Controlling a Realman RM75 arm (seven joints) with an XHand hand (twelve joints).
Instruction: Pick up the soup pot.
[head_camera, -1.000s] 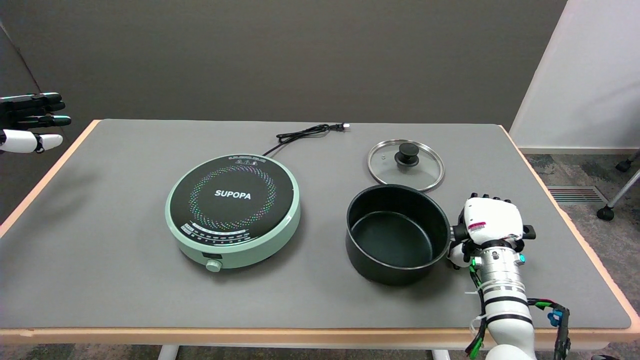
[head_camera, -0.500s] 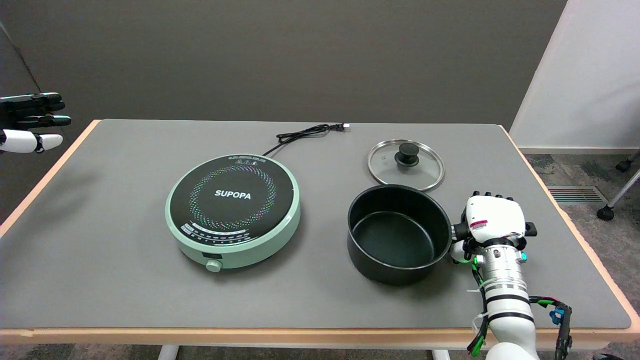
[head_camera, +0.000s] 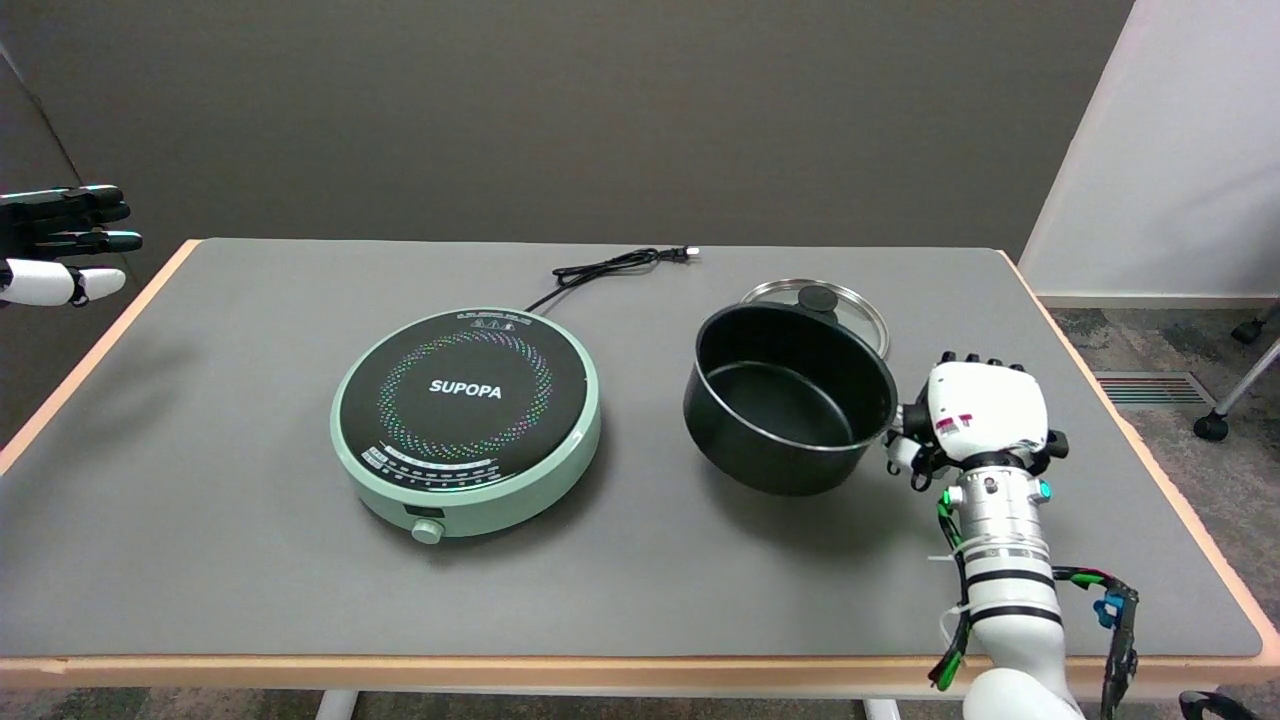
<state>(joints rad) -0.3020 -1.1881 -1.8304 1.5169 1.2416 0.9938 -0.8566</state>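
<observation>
Robot hand (head_camera: 975, 420) gripped my soup pot (head_camera: 790, 400) by its right side.
Pot hung tilted above the counter (head_camera: 250, 560), hiding part of the lid (head_camera: 850, 305).

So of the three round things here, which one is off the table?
The black soup pot, held at its side by the right hand, with a shadow beneath it. The green cooker and the glass lid both lie flat on the table.

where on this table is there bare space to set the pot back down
Bare patches: the mat left of the cooker, and the front strip between cooker and right hand. Crowded: the far right, where the held pot overlaps the lid.
</observation>
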